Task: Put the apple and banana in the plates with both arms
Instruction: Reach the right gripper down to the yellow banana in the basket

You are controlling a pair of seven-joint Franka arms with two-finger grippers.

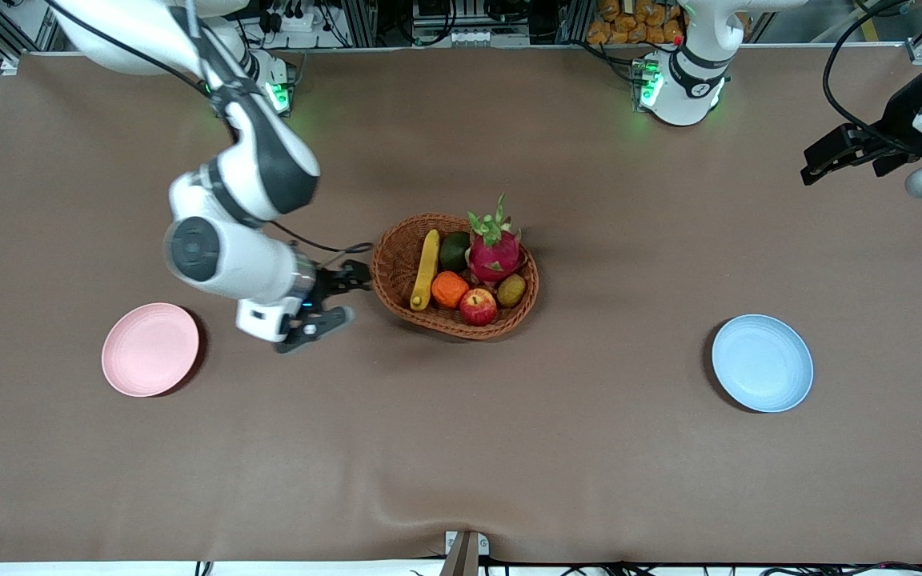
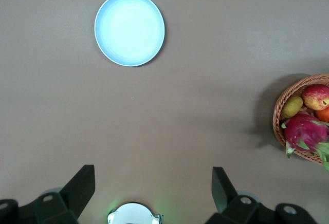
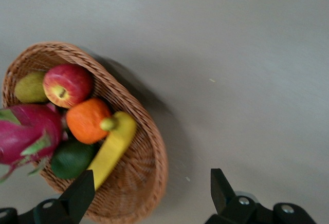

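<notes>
The yellow banana (image 1: 426, 270) and the red apple (image 1: 478, 306) lie in a wicker basket (image 1: 397, 240) at mid-table. They also show in the right wrist view: banana (image 3: 113, 147), apple (image 3: 67, 84). My right gripper (image 1: 342, 298) hangs open and empty over the cloth just beside the basket's rim (image 3: 154, 152), on the side of the pink plate (image 1: 150, 349). My left gripper (image 1: 817, 164) waits open and empty high over the left arm's end of the table. In the left wrist view it (image 2: 153, 183) looks down on the blue plate (image 2: 129, 29), also seen from the front (image 1: 762, 363). Both plates are bare.
The basket also holds a pink dragon fruit (image 1: 495, 250), an orange fruit (image 1: 450, 289), a dark green fruit (image 1: 454, 250) and a brownish one (image 1: 511, 290). A brown cloth (image 1: 461, 448) covers the table. The left arm's green-lit base (image 1: 681, 80) stands at the table's edge.
</notes>
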